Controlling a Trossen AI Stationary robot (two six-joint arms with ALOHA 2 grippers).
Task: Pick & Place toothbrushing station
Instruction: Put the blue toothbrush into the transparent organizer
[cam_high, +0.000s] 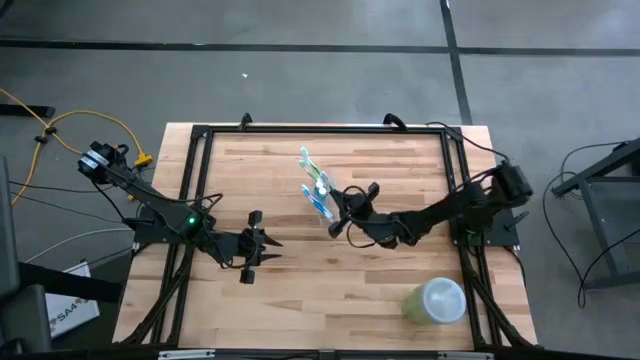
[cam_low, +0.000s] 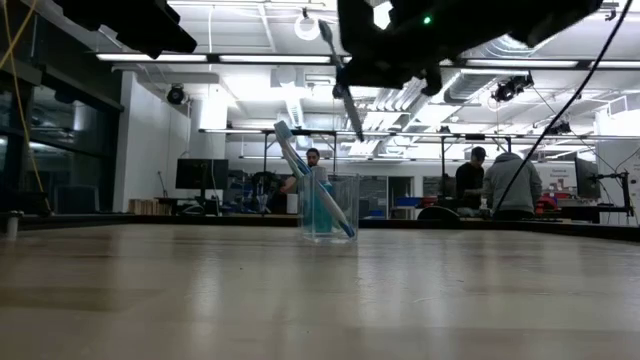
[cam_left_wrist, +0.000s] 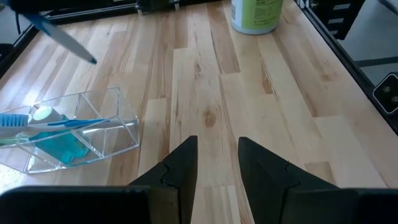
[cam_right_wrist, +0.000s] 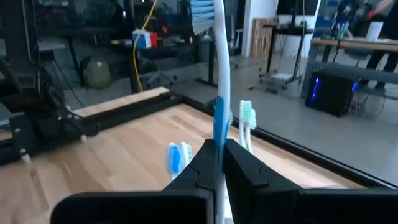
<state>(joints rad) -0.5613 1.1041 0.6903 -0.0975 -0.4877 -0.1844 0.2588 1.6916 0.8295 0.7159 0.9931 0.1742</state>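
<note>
One thin white-and-blue toothbrush (cam_right_wrist: 219, 74) is clenched by the right end effector (cam_right_wrist: 219, 163) above the clear plastic cup (cam_low: 329, 208); lowering it in is judged next, while the left end effector (cam_left_wrist: 217, 163) waits parted.

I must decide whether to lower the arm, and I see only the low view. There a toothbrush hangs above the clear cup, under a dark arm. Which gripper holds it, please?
Observer: The right gripper. Its wrist view shows it shut on the toothbrush, bristles pointing up.
Operator: Is the brush exactly over the cup?
Observer: The high view puts that gripper close beside the clear cup, on the right arm's side. I cannot tell if it is exactly over the opening.
Operator: And where is the other arm?
Observer: The left gripper is open and holds nothing. It sits over the bare table, apart from the cup.
</note>
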